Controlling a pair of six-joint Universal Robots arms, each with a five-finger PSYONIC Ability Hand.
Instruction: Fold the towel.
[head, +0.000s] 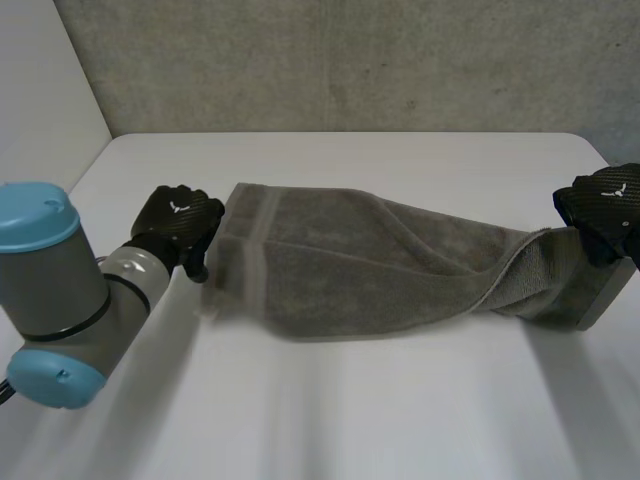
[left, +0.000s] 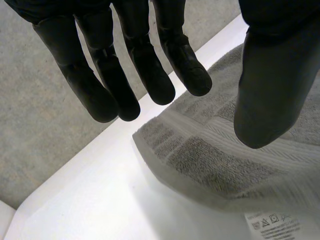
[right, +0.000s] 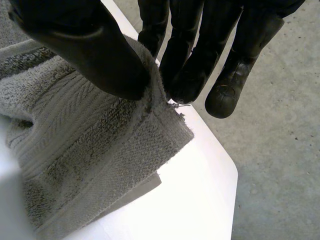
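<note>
right hand (right: 90, 55) pinches towel (right: 90, 145); left hand (left: 272, 85), fingers (left: 150, 75) straight, near care-symbol label (left: 272, 223).

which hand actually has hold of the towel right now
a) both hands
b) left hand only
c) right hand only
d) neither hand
c: in the right wrist view the right hand pinches an edge of the towel between thumb and fingers, while the left hand holds its fingers straight above the other end, not closed on the cloth.
</note>
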